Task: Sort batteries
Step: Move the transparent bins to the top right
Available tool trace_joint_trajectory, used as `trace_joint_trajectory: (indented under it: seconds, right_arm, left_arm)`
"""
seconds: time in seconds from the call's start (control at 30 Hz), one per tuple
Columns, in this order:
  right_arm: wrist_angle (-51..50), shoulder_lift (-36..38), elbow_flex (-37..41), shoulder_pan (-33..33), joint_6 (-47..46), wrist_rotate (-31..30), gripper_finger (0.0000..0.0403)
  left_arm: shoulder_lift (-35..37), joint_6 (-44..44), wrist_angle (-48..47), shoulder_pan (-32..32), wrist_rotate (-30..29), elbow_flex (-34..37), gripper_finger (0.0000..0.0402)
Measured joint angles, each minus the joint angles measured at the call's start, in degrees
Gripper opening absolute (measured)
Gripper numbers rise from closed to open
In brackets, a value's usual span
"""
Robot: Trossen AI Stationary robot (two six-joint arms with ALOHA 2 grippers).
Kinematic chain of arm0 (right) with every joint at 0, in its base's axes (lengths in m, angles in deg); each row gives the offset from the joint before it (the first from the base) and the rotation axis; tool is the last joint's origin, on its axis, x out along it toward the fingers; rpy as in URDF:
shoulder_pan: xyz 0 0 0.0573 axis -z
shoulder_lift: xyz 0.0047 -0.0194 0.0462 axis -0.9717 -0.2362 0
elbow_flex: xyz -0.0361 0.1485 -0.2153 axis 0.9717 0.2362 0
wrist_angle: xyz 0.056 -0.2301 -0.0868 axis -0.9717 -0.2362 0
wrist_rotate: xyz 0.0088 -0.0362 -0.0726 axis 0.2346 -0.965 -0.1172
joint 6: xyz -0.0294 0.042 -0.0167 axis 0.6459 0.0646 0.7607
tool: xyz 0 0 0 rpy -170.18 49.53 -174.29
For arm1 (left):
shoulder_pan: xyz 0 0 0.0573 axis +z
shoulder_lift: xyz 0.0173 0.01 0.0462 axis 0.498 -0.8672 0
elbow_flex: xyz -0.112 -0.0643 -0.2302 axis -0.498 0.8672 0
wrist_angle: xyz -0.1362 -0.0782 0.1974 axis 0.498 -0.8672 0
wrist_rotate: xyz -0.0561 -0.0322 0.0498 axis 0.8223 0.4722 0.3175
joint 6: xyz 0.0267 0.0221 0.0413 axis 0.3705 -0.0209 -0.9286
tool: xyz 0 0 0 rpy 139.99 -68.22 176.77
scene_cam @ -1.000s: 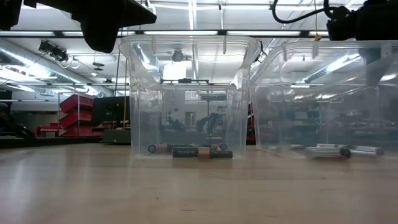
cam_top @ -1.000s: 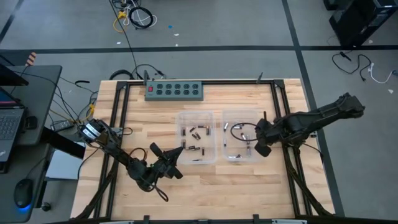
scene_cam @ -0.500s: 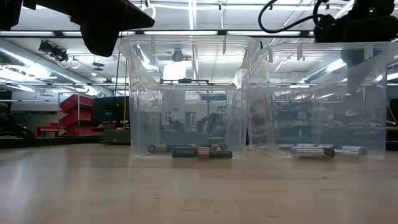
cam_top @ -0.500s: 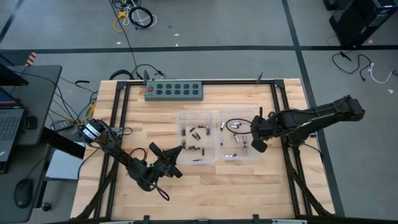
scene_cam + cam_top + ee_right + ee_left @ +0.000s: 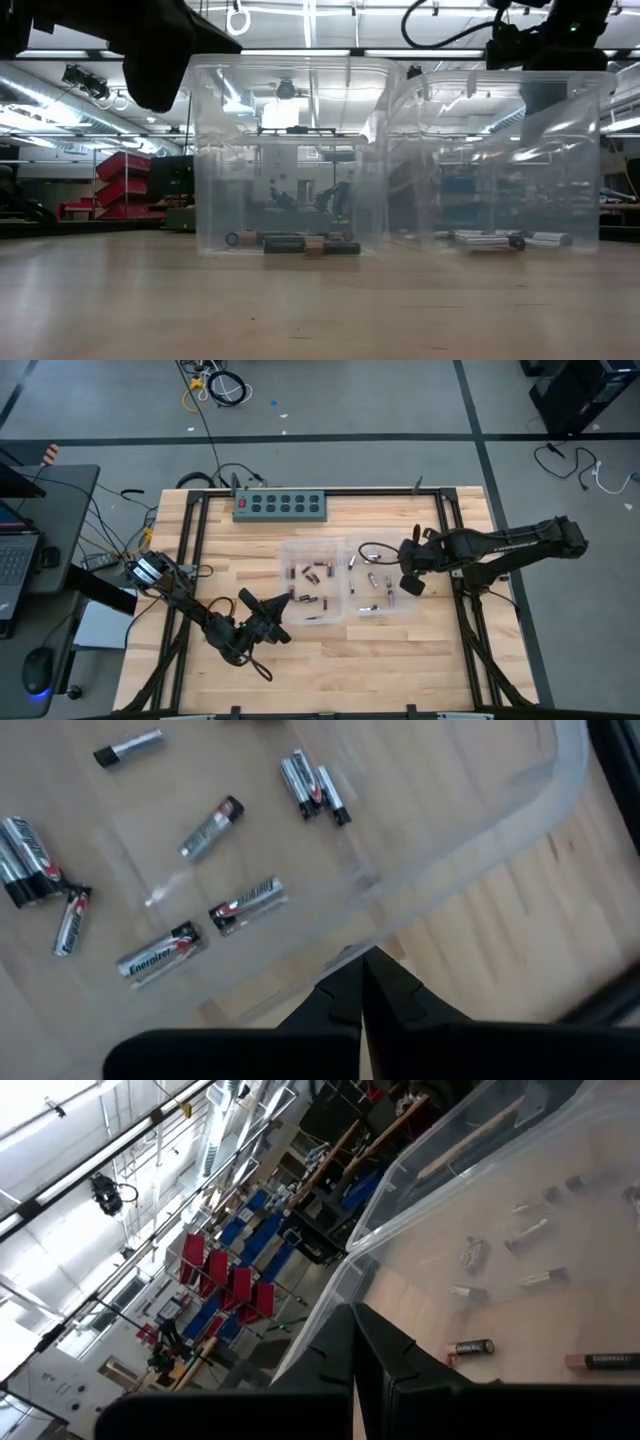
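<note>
**Both bins displaced toward the left arm; right gripper at the bin's outer wall**

Shifted since a second ago: the two clear bins, now lying further toward the left side of the table, and the right gripper (image 5: pixel 409 582), carried inward with them.

- Right bin (image 5: pixel 415 612): clear plastic, touching its neighbour. Silver batteries (image 5: pixel 158 955) are scattered loose on its floor, some in pairs, some single.
- Left bin (image 5: pixel 285 610): clear plastic. Darker batteries (image 5: pixel 307 572) are spread across its floor; in the low view they are seen lying flat along the front wall.
- Right gripper: positioned at the outer wall of the right bin. In the right wrist view its fingers (image 5: pixel 362 982) are seen closed tip to tip, nothing held between them, resting against or just over the bin's rim; contact cannot be confirmed.
- Left gripper (image 5: pixel 268 619): held above the table beside the near corner of the left bin, waiting. Its fingers (image 5: pixel 355 1342) are seen together, empty.
- Power strip (image 5: pixel 281 506): green, at the far edge of the table, well apart from both bins.

Risk, as judged: the bins are light and unsecured, so any further sideways pressure from the right gripper would likely slide both again, and the cells inside could roll out of position. The left bin could be driven into the waiting left gripper. A descent over the rim could also catch the wall and tip the bin.
</note>
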Motion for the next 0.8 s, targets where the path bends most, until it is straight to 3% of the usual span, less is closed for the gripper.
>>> trace_joint_trajectory:
  seconds: [0.5,0.7,0.8]
  right_arm:
    - [-0.2,0.0,0.0,0.8,-4.4,4.2,0.0000]
    - [-8.6,0.3,0.0,-0.8,-10.3,0.7,0.0000]
    - [-9.6,0.8,0.0,-1.4,-12.2,-0.3,0.0000]
  left_arm:
    - [0.0,-1.2,-0.6,0.7,0.8,0.4,0.0000]
    - [1.7,-8.0,0.7,0.7,8.4,-3.5,0.0000]
    - [2.2,-12.5,0.4,0.7,6.7,-5.1,0.0000]
